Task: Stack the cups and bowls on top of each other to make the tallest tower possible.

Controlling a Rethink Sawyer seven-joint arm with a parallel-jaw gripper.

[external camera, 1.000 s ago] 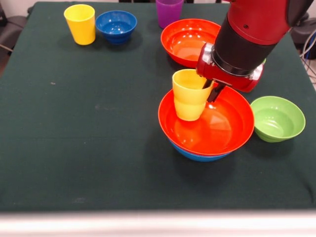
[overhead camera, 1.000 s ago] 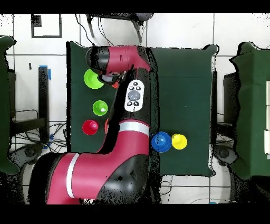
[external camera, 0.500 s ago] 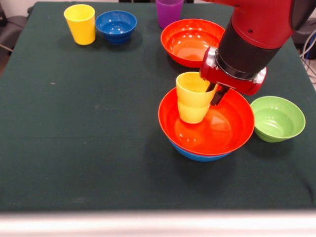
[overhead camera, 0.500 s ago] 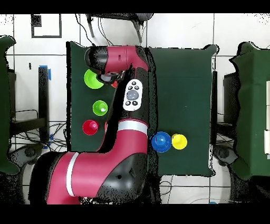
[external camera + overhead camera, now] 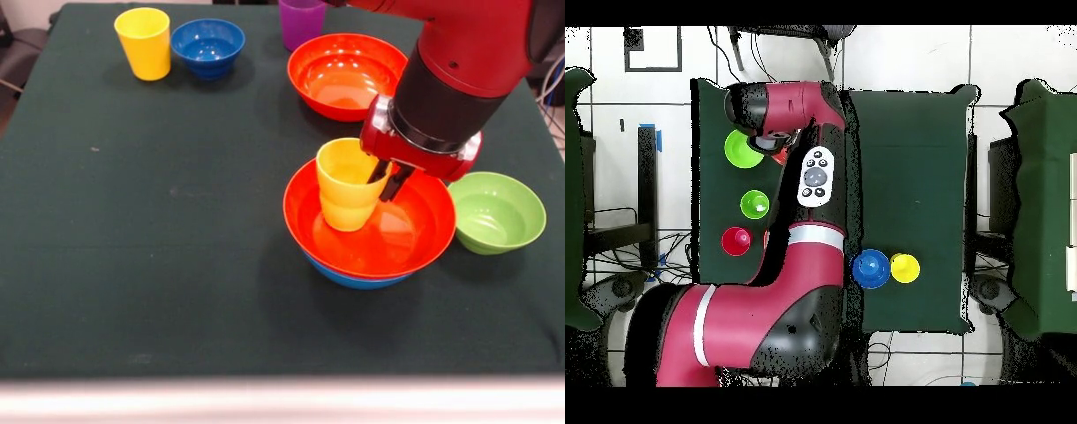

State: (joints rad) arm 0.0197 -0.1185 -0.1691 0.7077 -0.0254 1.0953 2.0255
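Your arm (image 5: pixel 800 200) covers the stack from overhead; only the front view shows the grip.

From above you get the lime green bowl (image 5: pixel 742 149), a lime green cup (image 5: pixel 755 205) and a red cup (image 5: pixel 736 240) beside the arm, which hides the tower. From the front, the large orange-red bowl (image 5: pixel 388 238) sits nested in the light blue bowl (image 5: pixel 353 276), with the yellow-orange cup (image 5: pixel 350 184) held upright inside it, left of centre. Your gripper (image 5: pixel 387 177) pinches that cup's right rim, one finger inside the cup and one outside.
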